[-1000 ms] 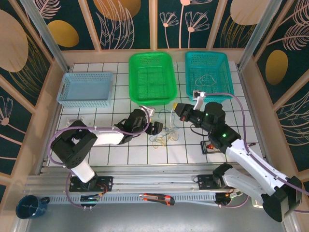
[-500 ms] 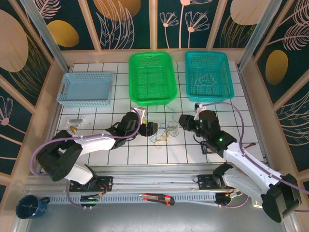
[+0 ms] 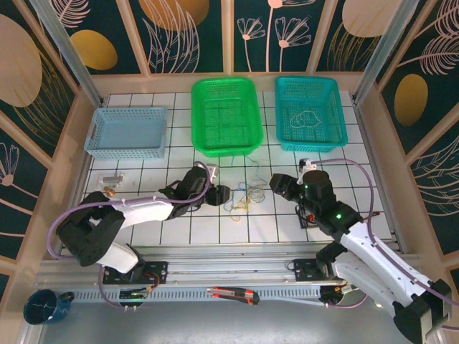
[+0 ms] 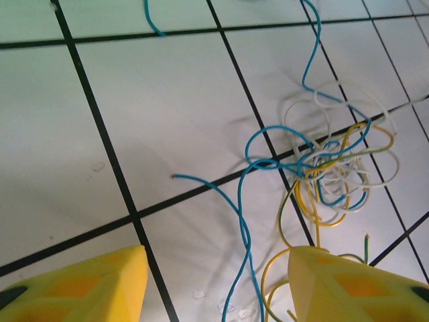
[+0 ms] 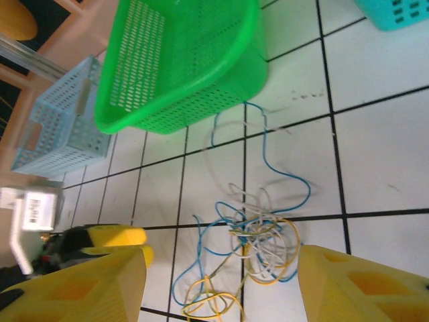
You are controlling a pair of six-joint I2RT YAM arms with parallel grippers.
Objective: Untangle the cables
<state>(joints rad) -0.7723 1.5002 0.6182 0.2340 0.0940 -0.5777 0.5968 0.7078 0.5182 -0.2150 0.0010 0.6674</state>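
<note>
- The cables lie in one loose knot on the counter, in front of the green basket.
- The knot runs near-to-far, with yellow loops toward the arms and blue wire trailing toward the basket.
- The left gripper is just beside the knot's left edge, jaws apart and empty. The right gripper is near its right, also open and holding nothing. The left looks slightly nearer.
- The left wrist view shows a blue strand passing between its fingers.
- The right wrist view shows the blue tail reaching the basket's foot.
</note>
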